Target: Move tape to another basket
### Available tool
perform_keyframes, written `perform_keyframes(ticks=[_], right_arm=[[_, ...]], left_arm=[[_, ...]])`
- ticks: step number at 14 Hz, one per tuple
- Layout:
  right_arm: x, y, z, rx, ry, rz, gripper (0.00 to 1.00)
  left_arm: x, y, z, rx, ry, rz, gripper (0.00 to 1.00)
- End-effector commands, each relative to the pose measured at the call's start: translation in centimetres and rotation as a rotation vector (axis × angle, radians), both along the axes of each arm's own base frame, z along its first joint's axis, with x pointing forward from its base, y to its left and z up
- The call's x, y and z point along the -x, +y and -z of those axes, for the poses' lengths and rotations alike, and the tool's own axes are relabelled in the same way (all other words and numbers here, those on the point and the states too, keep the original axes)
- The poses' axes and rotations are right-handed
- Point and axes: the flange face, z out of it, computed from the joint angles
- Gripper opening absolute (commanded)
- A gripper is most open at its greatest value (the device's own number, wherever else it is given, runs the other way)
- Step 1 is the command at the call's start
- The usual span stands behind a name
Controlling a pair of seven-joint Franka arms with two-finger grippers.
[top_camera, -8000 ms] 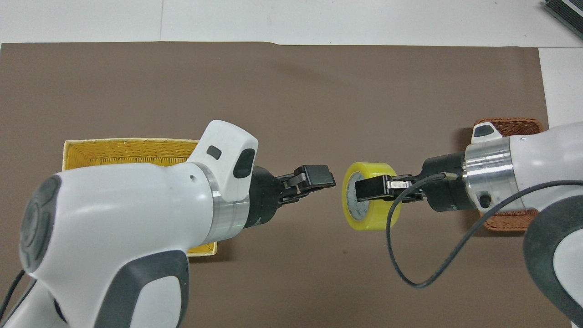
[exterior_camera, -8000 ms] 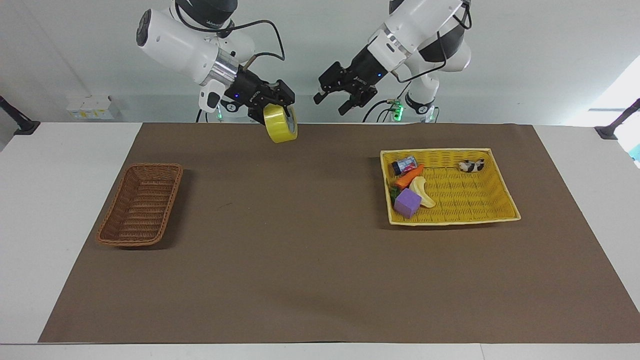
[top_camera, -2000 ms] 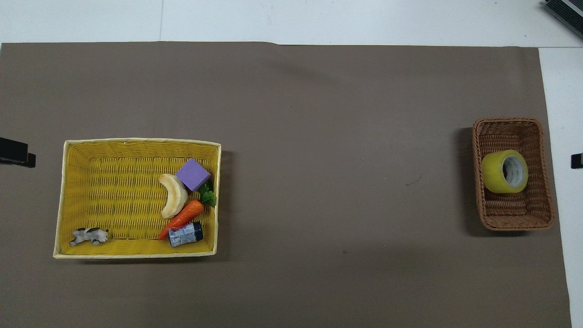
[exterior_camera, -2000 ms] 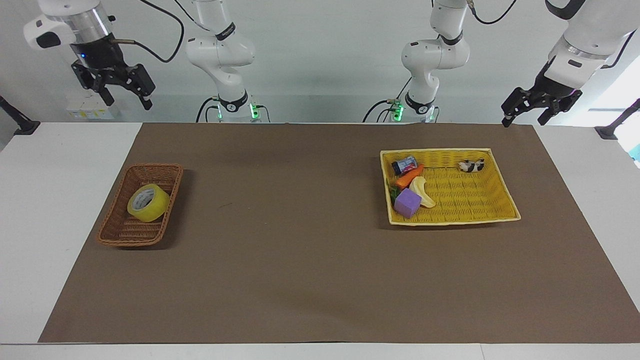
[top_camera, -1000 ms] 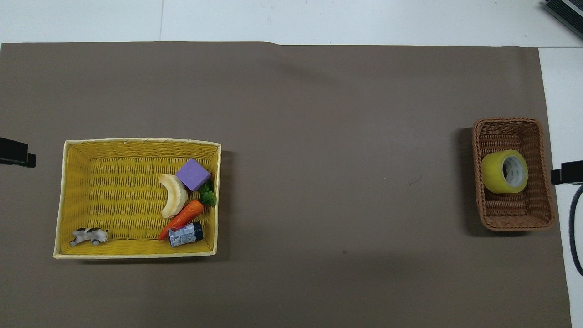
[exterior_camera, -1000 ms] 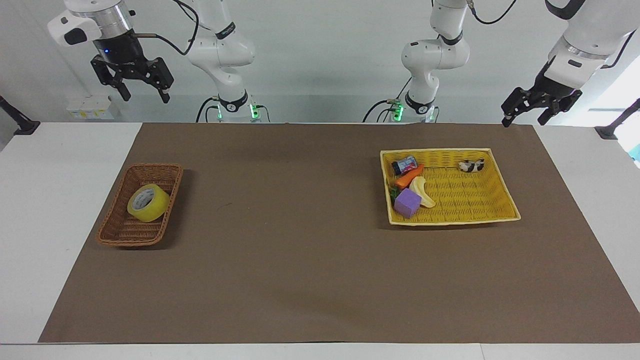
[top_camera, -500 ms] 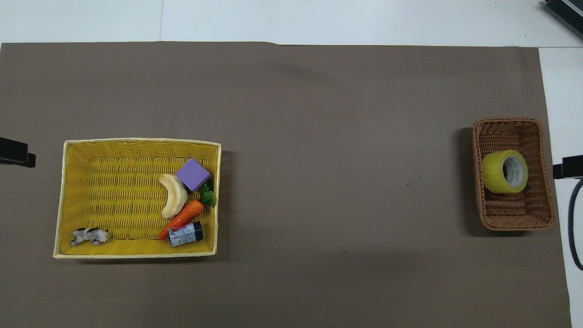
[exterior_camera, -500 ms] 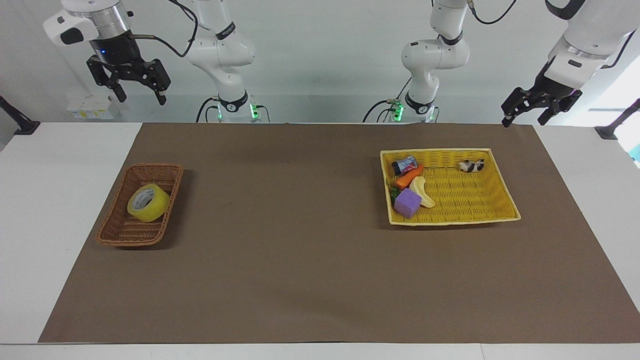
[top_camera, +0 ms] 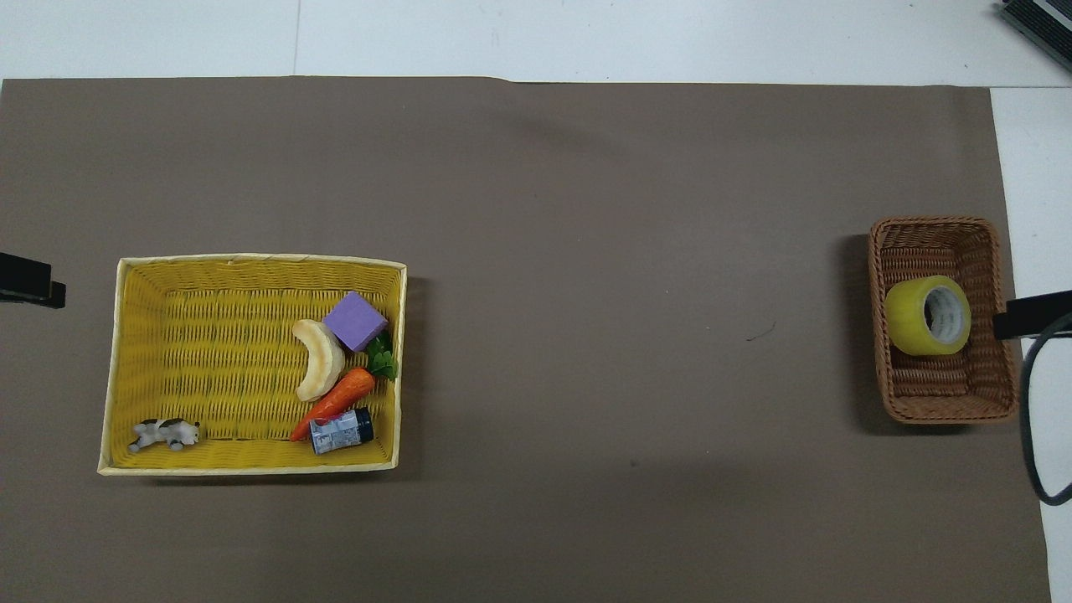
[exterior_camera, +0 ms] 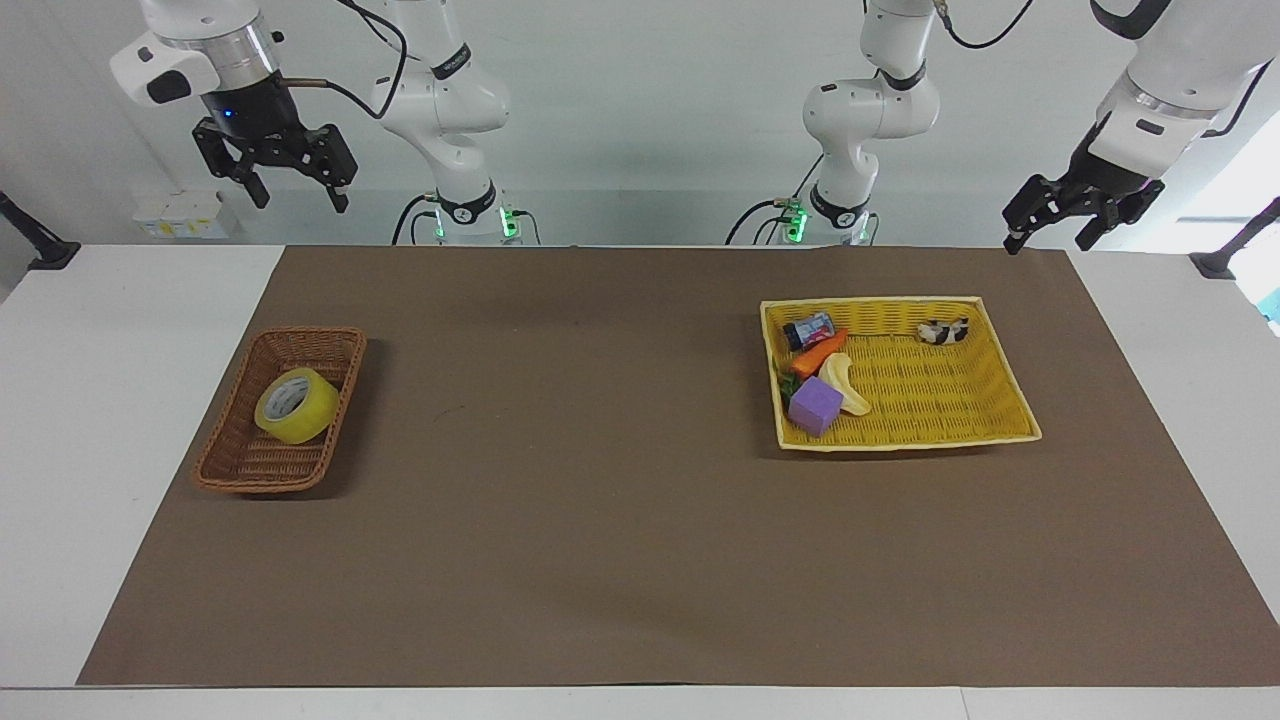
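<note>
Tape [exterior_camera: 296,405] sits tilted in the brown basket [exterior_camera: 237,460] at the right arm's end of the desk [exterior_camera: 640,560], so we'd call the move done. From the facing view, we see the right claw [exterior_camera: 294,188] up high over the desk's edge nearest the robots, jaws wide and empty. The left claw [exterior_camera: 1050,224] hangs above the corner of the brown mat at its own end, also spread with nothing in it. Between them — well apart from the basket — lies the yellow tray [exterior_camera: 1003,365] with a purple cube [exterior_camera: 814,406] and other bits.

From overhead, the tape [top_camera: 927,315] leans with its pale core showing, roughly mid-basket [top_camera: 944,402]. We reckon it's light and stiff but slick on the outer wrap — better pinched through the core and across the wall than around the outside.
</note>
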Motion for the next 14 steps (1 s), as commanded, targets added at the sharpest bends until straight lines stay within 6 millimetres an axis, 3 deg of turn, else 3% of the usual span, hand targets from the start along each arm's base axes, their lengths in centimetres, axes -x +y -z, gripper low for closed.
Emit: perform_keyframes(ticks=[1, 5, 9, 14], right_arm=[[0.6, 0.1, 0.3, -0.004, 0.012, 0.026, 1.0], [-0.1, -0.2, 2.4, -0.028, 0.033, 0.052, 1.0], [-0.5, 0.3, 2.5, -0.026, 0.011, 0.043, 1.0], [-0.9, 0.7, 2.4, -0.058, 0.003, 0.062, 1.0]], left_arm=[[0.0, 0.1, -0.6, -0.004, -0.008, 0.0, 1.0], [-0.1, 0.2, -0.6, -0.004, -0.008, -0.003, 1.0], [-0.1, -1.2, -0.6, -0.004, -0.008, 0.023, 1.0], [0.0, -1.2, -0.6, -0.004, -0.003, 0.028, 1.0]])
